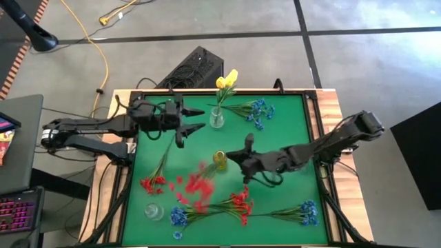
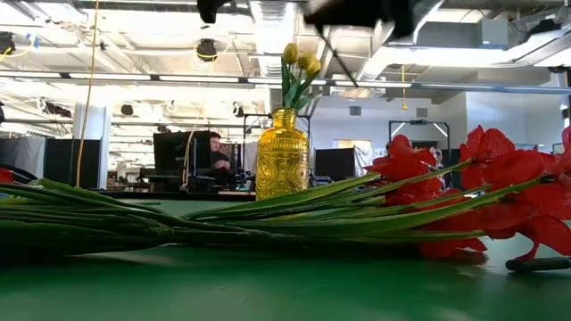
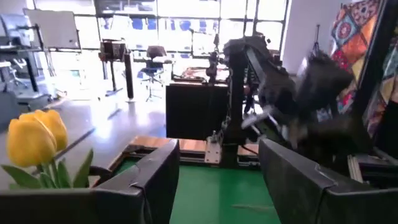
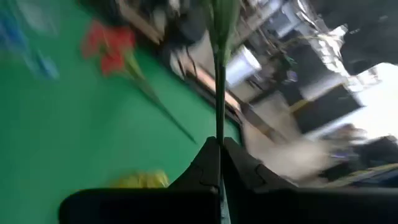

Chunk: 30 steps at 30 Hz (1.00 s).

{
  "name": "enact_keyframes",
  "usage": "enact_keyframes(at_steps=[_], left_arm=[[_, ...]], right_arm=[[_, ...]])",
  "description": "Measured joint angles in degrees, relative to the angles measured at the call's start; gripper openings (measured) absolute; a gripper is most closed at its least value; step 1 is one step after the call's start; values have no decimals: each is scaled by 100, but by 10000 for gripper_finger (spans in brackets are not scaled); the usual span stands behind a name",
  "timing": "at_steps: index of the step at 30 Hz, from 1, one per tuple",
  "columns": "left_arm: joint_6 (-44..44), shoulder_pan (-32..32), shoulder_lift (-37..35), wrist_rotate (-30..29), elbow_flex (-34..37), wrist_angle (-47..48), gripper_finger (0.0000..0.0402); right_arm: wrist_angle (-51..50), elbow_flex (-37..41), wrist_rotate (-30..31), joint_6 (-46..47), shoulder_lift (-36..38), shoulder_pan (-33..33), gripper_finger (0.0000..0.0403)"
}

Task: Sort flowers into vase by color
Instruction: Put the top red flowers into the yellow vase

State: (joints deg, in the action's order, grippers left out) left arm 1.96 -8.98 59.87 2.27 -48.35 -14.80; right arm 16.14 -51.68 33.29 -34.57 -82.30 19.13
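My right gripper is over the middle of the green mat, next to the yellow glass vase, and is shut on a thin green stem. Blurred red blooms show to its left. My left gripper hovers open at the far left, beside a clear vase that holds yellow tulips. Red sprays and blue sprays lie flat on the mat. The low view shows the yellow vase upright. My right gripper pinches the thin green stem between its two fingertips. The stem runs straight on past the fingertips, along the fingers' line, and stands clear of the mat. Which end of the spray carries the blooms cannot be told in the wrist view.
A second clear vase stands at the near left corner. The mat sits in a wooden-edged table. Cables and a black box lie beyond the far edge. A person sits in the room behind.
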Motion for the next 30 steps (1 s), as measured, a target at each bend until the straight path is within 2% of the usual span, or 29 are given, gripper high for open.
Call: enact_keyframes(at_steps=[3, 5, 8, 11, 13, 16, 21, 26, 30], left_arm=[[-118, -23, -6, -66, 12, -53, 202], [-191, -39, 24, -106, 212, -457, 197], [-61, -43, 119, 111, 773, -1522, 190], [243, -33, 319, 674, 1362, -2914, 186], [390, 33, 480, 913, 1651, -3638, 185], [392, 182, 744, 926, 1816, -4236, 185], [27, 502, 1306, 748, 1653, -4285, 185], [-393, 724, 1858, 363, 1277, -4320, 185], [-469, 750, 2189, 348, 963, -4326, 184]], right_arm=[[-213, 0, -817, 865, 447, -95, 27], [-267, 2, -1349, 1286, 700, -171, 27], [36, 99, -2029, 1704, 981, -271, 27], [942, 464, -2402, 2095, 1099, -425, 27], [1381, 682, -2447, 2363, 1121, -557, 27], [1769, 890, -2445, 2832, 1092, -801, 27], [1874, 891, -2460, 3334, 805, -1076, 27], [2253, 890, -2467, 3507, 505, -1142, 27], [2309, 890, -2467, 3532, 386, -1158, 27]])
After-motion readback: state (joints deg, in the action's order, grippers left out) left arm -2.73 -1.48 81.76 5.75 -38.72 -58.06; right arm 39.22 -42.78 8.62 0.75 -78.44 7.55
